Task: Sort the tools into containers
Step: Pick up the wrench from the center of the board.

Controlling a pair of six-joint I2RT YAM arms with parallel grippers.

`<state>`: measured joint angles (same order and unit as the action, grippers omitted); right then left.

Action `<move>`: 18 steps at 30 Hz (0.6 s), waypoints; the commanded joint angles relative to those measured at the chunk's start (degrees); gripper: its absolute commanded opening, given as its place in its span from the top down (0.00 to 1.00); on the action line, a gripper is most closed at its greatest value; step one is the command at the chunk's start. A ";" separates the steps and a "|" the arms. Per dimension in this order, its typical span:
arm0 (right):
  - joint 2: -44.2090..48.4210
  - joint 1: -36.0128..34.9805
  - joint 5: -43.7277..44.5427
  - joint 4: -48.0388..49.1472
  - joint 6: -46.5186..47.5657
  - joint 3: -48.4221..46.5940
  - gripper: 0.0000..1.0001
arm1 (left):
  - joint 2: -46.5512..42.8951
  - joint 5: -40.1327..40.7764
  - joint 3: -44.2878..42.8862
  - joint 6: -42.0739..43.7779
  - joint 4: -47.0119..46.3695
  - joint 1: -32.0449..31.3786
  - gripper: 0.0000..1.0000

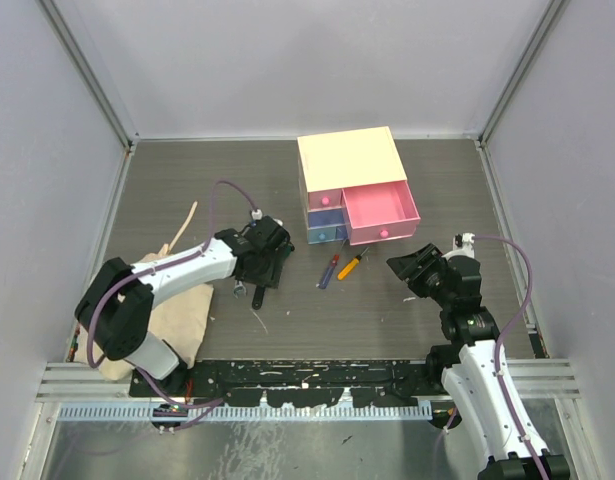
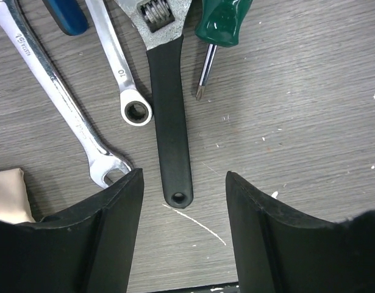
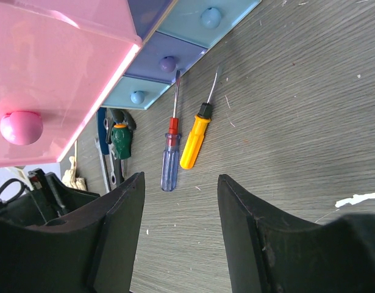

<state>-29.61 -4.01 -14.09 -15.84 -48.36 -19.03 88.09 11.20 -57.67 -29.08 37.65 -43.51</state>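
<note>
My left gripper [image 2: 184, 201] is open, low over a cluster of tools. The end of a black-handled adjustable wrench [image 2: 170, 134] lies just ahead of its jaws, untouched. Beside the wrench are two silver wrenches [image 2: 65, 110] [image 2: 123, 73], a green-handled screwdriver [image 2: 221, 24] and a blue handle [image 2: 65, 15]. My right gripper [image 3: 178, 201] is open and empty, with a red-and-blue screwdriver [image 3: 172, 152] and an orange screwdriver [image 3: 194, 137] on the table ahead of it. The cream chest [image 1: 345, 158] has its large pink drawer [image 1: 380, 212] pulled out. Its purple drawer [image 3: 169, 61] and blue drawer [image 3: 136, 96] are shut.
A beige cloth [image 1: 177, 310] lies by the left arm's base, with a thin pale wooden stick [image 1: 190, 225] beyond it. Grey walls close in the table on the left, right and back. The left arm [image 1: 167, 275] reaches across toward the middle.
</note>
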 commanded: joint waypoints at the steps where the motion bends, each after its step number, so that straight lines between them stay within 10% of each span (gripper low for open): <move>1: 0.60 -0.29 -0.33 2.92 0.12 -0.84 0.44 | 1.91 0.86 0.36 -0.41 -2.90 -0.23 0.44; 18: 5.58 -0.30 8.58 -5.72 2.34 -6.99 0.44 | 8.93 1.99 4.05 -0.63 -8.23 -0.19 0.65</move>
<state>-23.97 -4.01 -7.51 -21.39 -48.07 -21.32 95.02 11.77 -55.57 -29.28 32.40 -43.51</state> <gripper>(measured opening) 0.568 0.418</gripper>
